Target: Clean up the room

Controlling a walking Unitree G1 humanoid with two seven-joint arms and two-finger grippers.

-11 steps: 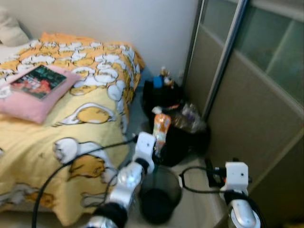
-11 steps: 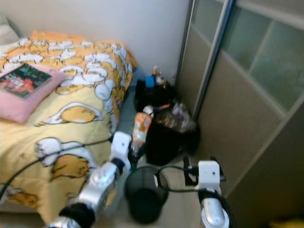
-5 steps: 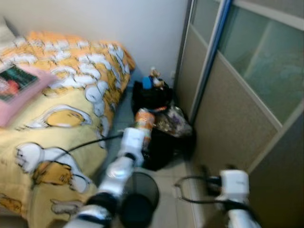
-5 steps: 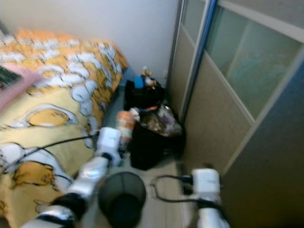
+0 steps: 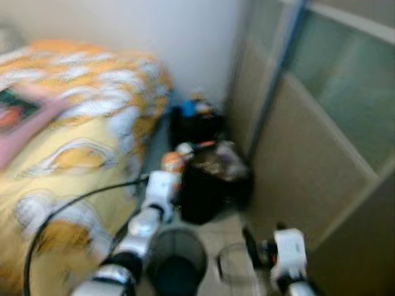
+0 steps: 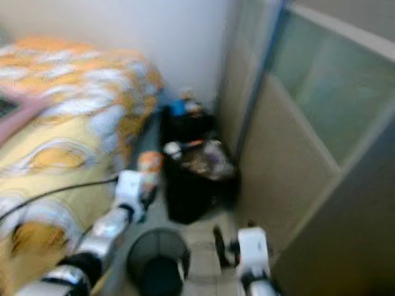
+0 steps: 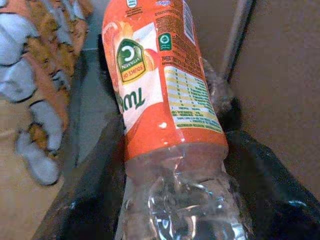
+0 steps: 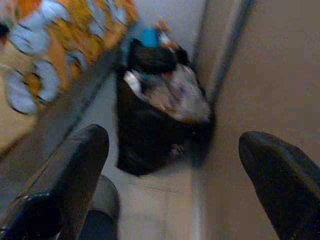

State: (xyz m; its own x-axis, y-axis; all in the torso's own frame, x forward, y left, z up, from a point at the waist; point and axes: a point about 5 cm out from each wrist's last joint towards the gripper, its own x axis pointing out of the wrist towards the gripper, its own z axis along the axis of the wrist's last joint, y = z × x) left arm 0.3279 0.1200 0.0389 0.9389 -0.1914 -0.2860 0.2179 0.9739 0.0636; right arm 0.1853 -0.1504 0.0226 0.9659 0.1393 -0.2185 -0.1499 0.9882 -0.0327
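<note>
One orange-labelled plastic bottle sits clamped in our left gripper, frame centre; we should carry it squarely over the black rubbish bag before releasing. Our right gripper gapes empty.

Left pincer extended forward, clamped around load. Right pincer held low, fingers spread apart.

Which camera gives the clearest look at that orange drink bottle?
The left wrist view: the bottle is close and sharp, its orange label readable, between the left end effector's fingers. Both eye views show it small and blurred beside the bed.
</note>
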